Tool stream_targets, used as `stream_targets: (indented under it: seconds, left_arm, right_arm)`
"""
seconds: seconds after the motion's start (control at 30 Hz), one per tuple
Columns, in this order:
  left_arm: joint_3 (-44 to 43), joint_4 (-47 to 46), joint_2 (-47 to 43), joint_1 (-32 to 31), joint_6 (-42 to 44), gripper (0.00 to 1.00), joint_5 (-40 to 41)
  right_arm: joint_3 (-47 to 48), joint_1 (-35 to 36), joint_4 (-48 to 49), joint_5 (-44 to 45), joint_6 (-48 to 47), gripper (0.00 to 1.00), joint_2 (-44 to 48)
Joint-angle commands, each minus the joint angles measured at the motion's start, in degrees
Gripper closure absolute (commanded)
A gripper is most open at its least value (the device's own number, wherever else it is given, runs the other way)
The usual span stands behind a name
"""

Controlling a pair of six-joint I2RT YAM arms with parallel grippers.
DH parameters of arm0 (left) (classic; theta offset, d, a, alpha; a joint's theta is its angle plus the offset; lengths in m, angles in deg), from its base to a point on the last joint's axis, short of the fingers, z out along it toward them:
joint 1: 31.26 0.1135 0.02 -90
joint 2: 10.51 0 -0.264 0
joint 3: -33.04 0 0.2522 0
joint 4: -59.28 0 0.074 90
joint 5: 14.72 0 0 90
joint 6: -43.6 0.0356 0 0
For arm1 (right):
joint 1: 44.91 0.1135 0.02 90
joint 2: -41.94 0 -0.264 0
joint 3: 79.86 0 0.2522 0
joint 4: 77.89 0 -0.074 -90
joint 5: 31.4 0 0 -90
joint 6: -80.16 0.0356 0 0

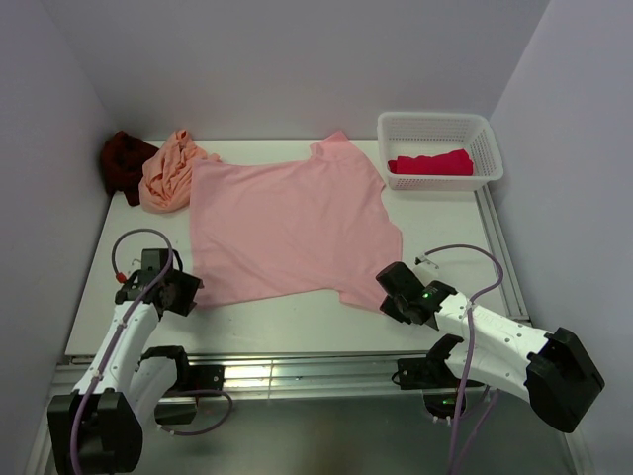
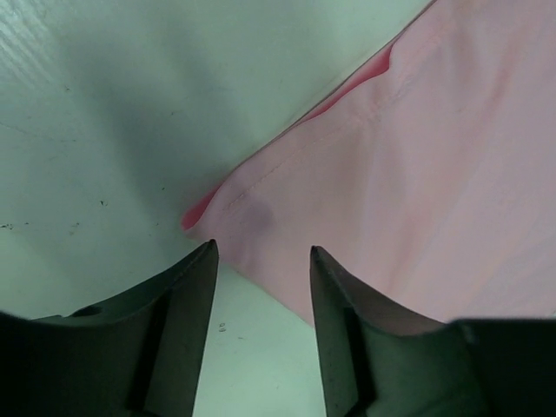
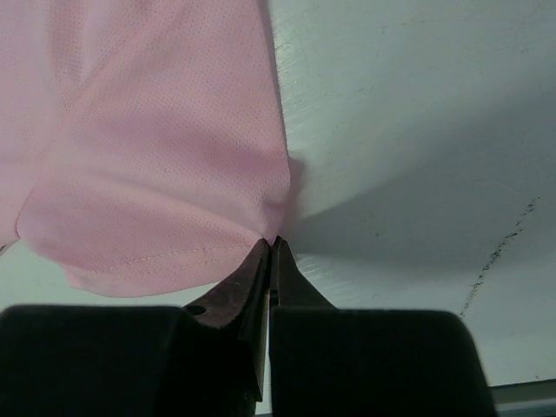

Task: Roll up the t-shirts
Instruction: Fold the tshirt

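Note:
A light pink t-shirt (image 1: 287,223) lies spread flat in the middle of the table. My left gripper (image 1: 188,294) is open just off its near left corner (image 2: 234,204), with bare table between the fingers (image 2: 187,304). My right gripper (image 1: 388,290) is shut, pinching the near right corner of the pink shirt (image 3: 174,174) at its fingertips (image 3: 271,246). A peach-orange t-shirt (image 1: 168,170) and a dark maroon t-shirt (image 1: 126,161) lie bunched at the back left. A bright red t-shirt (image 1: 432,162) lies in the white basket (image 1: 438,126).
The basket stands at the back right corner. Grey walls close in the table on the left, back and right. The table's metal front rail (image 1: 297,371) runs between the two arm bases.

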Motion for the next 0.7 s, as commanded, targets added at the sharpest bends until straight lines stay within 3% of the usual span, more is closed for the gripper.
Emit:
stream_targets:
  seconds: [0.0, 0.43, 0.67]
  left_arm:
    - [-0.2, 0.4, 0.6, -0.5, -1.3, 0.5, -0.4]
    - [3.6, -0.2, -1.8, -2.0, -3.9, 0.52, 0.2]
    - [4.9, -3.0, 1.8, -2.7, -3.4, 0.54, -0.8]
  right_arm:
    - [1.4, 0.3, -0.8, 2.4, 0.9, 1.0, 0.6]
    - [1.8, 0.3, -1.7, 3.3, 1.0, 1.0, 1.6]
    - [1.6, 0.3, -1.3, 2.9, 1.2, 1.0, 1.6]
